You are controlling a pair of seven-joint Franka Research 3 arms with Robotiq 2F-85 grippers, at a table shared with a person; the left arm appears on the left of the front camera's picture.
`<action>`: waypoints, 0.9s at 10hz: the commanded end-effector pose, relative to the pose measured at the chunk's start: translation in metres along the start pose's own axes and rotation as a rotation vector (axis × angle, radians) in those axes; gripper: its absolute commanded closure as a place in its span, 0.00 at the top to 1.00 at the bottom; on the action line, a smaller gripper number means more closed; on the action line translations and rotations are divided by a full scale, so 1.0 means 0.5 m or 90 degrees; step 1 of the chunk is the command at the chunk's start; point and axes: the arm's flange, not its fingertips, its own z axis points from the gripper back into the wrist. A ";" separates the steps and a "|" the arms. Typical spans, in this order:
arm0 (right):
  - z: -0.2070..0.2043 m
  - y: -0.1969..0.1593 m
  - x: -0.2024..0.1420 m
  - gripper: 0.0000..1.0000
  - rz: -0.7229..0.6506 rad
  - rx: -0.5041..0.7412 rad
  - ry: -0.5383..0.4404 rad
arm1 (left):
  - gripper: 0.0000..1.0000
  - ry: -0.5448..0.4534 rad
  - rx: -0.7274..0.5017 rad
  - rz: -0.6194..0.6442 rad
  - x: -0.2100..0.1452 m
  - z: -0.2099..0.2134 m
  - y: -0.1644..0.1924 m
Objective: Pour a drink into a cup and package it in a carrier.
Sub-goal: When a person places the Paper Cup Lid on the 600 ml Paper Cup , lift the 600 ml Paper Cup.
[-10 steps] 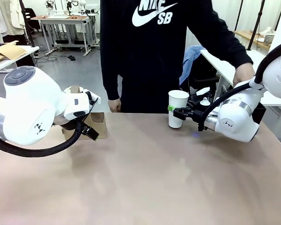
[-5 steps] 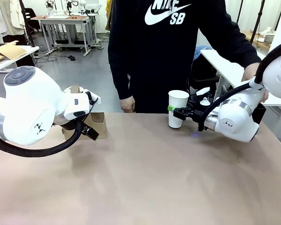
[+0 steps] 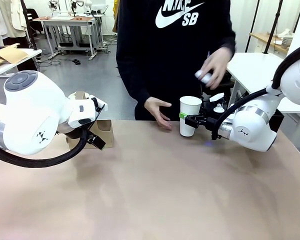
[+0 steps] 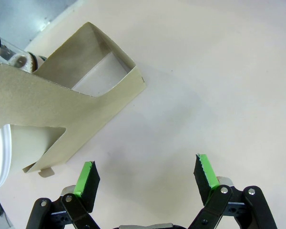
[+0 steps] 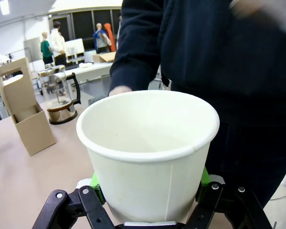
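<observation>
While the beige tabletop (image 3: 155, 195) lies bare toward its near edge, the right gripper (image 3: 186, 118) reaches in level, jaws clamped on the tall white paper cup (image 3: 190, 111), upright near the far edge. The left gripper (image 4: 146, 172) holds its jaws spread beside the brown cardboard carrier (image 4: 62, 100), and a person's hand (image 3: 157, 112) hovers beside the cup.

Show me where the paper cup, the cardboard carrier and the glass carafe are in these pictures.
cup (image 3: 190, 107): front view, upper side wall.
carrier (image 5: 35, 133): right wrist view, front face of its box base.
carafe (image 5: 60, 95): right wrist view, glass body.
</observation>
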 end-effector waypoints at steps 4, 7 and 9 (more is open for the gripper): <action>-0.004 0.003 0.007 0.81 0.005 0.001 -0.001 | 1.00 -0.001 -0.001 0.001 0.000 0.001 0.001; -0.004 0.003 0.007 0.81 0.005 0.001 -0.001 | 1.00 -0.001 -0.001 0.001 0.000 0.001 0.001; -0.004 0.003 0.007 0.81 0.005 0.001 -0.001 | 1.00 -0.001 -0.001 0.001 0.000 0.001 0.001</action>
